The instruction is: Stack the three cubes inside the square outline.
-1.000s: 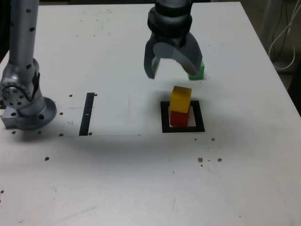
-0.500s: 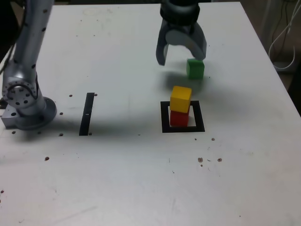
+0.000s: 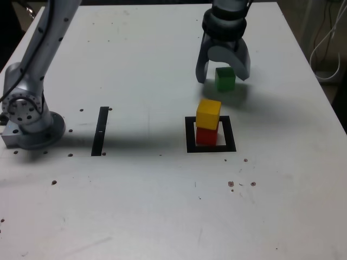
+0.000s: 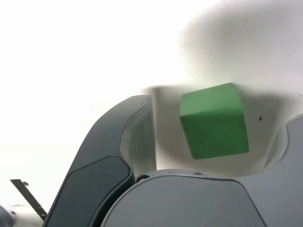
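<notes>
Pincer (image 3: 222,80) neared green cube (image 4: 215,124); exterior view adds stack (image 3: 207,122).

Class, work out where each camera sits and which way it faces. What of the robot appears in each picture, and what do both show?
Exterior view: set off the arm, above the table, looking down across it; shows the arm's base, a raised link and the tool.
Wrist view: carried on the wrist, facing down past the tool at the green cube; shows the open jaws and their housing up close, plus possibly a sliver of base.
Shared: table, tool, green cube, black strip.
</notes>
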